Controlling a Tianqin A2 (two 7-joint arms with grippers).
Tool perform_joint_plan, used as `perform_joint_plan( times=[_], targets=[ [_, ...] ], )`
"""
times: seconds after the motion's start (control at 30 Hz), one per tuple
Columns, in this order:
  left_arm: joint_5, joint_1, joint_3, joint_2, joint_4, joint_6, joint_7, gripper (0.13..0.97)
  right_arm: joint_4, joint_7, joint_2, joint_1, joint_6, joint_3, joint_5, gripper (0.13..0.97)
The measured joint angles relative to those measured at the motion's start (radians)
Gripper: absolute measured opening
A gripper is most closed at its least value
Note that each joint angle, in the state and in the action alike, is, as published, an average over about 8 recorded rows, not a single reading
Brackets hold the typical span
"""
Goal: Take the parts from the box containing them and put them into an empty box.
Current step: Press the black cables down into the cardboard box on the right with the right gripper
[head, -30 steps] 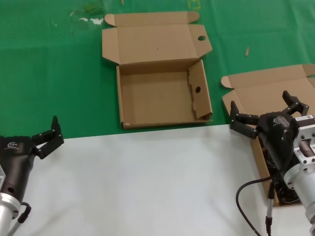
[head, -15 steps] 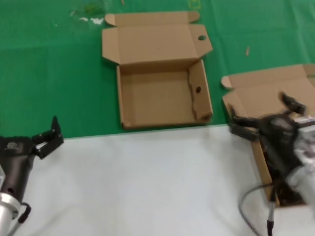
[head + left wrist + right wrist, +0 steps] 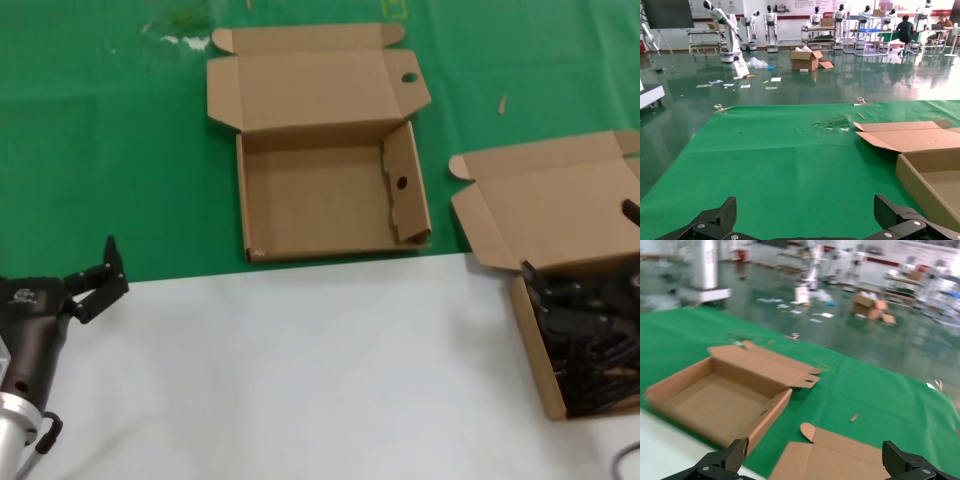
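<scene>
Black power cords (image 3: 595, 360) lie bundled in the plain-lidded cardboard box (image 3: 529, 340) at the right, its lid (image 3: 550, 210) folded back. The empty box (image 3: 330, 200) stands open at the back centre, with an oval hole in its lid and a round hole in its side flap; it also shows in the left part of the right wrist view (image 3: 715, 400). My right gripper (image 3: 578, 238) hovers open over the far end of the cord box, blurred and partly off the picture's edge, its fingertips (image 3: 735, 455) spread wide with nothing between them. At the near left, my left gripper (image 3: 95, 278) waits open and empty.
A white sheet (image 3: 300, 370) covers the near half of the table and a green mat (image 3: 100, 130) the far half. The cord box straddles their border. A small wood chip (image 3: 503, 103) lies on the mat behind it.
My right arm has swung to the right and mostly left the head view, uncovering the cords in the box. The left arm has not moved.
</scene>
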Motion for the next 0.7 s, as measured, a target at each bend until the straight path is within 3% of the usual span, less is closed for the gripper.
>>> perform_joint_plan(
  times=[0.2, 0.4, 0.7],
  targets=[
    [0.000, 0.000, 0.000, 0.000, 0.000, 0.000, 0.000, 0.966, 0.024, -0.129, 0.107, -0.112, -0.218, 0.188, 0.049, 0.966],
    [0.000, 0.000, 0.000, 0.000, 0.000, 0.000, 0.000, 0.966, -0.052, -0.353, 0.191, -0.152, -0.437, 0.317, 0.068, 0.966],
    [0.000, 0.000, 0.000, 0.000, 0.000, 0.000, 0.000, 0.966, -0.261, -0.644, 0.356, -0.106, -0.632, 0.321, 0.016, 0.966]
  ],
)
